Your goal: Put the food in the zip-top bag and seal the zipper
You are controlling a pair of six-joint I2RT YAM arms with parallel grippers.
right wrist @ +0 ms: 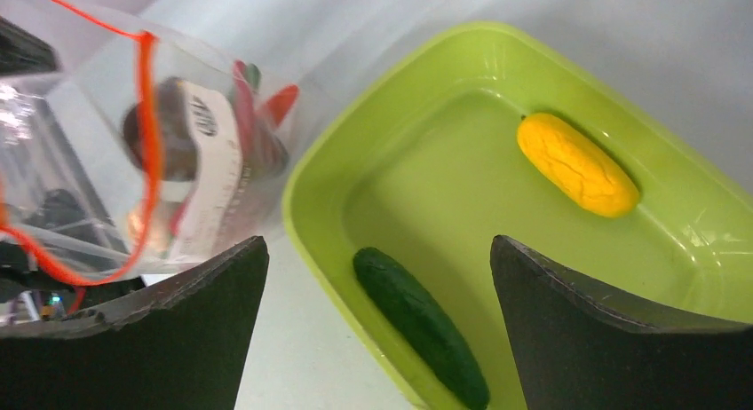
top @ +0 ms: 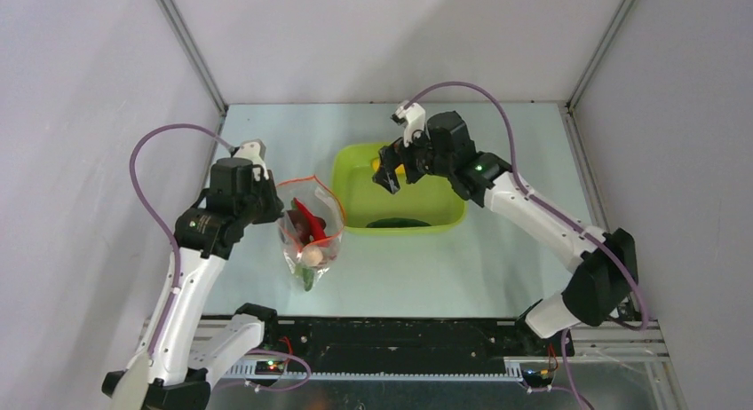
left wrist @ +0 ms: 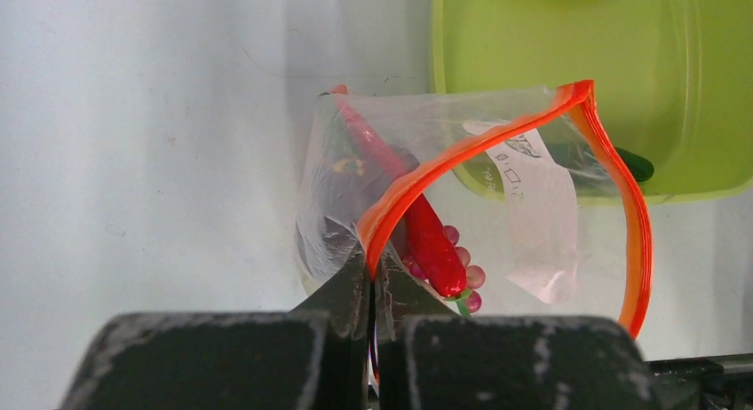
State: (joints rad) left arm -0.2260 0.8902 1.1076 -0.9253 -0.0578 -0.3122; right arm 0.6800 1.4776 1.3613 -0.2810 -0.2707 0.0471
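Pinching zipper (left wrist: 401,190): left fingers (left wrist: 370,277) | right fingers (top: 392,181) spread | pale table (top: 497,268) (grey walls (top: 391,37))

bag (top: 310,243) left of tray (top: 447,220) | cucumber (right wrist: 417,321), lemon (right wrist: 577,164) in tray | chili (left wrist: 428,234), grapes (left wrist: 475,275) in bag

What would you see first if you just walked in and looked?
The bright green tray in the middle, with a yellow lemon and a dark cucumber lying in it. To its left, the left gripper pinches the orange-red zipper of a clear bag with a red chili inside. The open right gripper hangs over the tray.
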